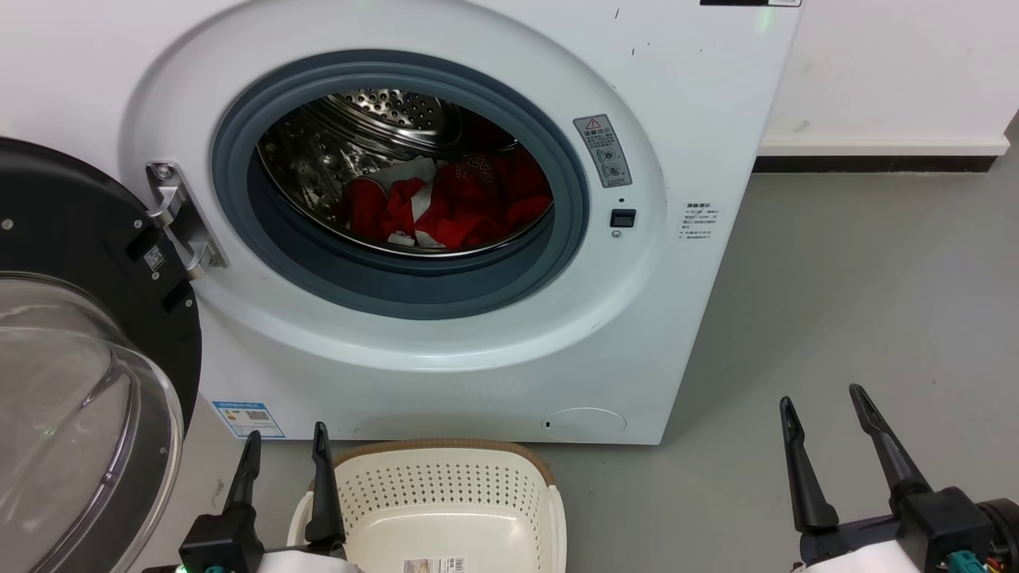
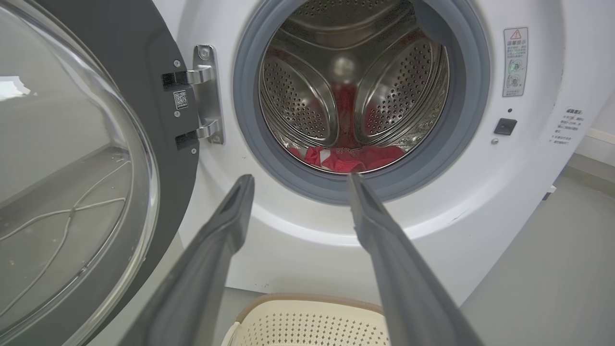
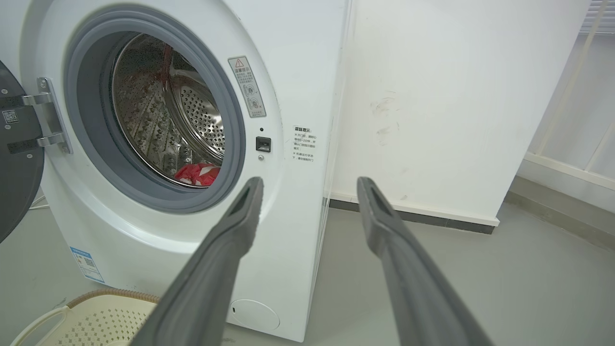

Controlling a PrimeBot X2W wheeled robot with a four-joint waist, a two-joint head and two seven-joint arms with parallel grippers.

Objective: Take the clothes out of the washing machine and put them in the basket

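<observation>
Bright-red soft clothes (image 1: 458,211) are lying inside the white front-loading washing machine (image 1: 700,119);
the left gripper (image 1: 287,430) and right gripper (image 1: 821,395) are hanging empty with fingers spread, well short of them.

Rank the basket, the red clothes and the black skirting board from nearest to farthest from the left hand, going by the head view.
1. Basket: on the floor, right beside the left hand.
2. Clothes: inside the drum, above and ahead.
3. Skirting board: far right, beyond the washing machine.
</observation>
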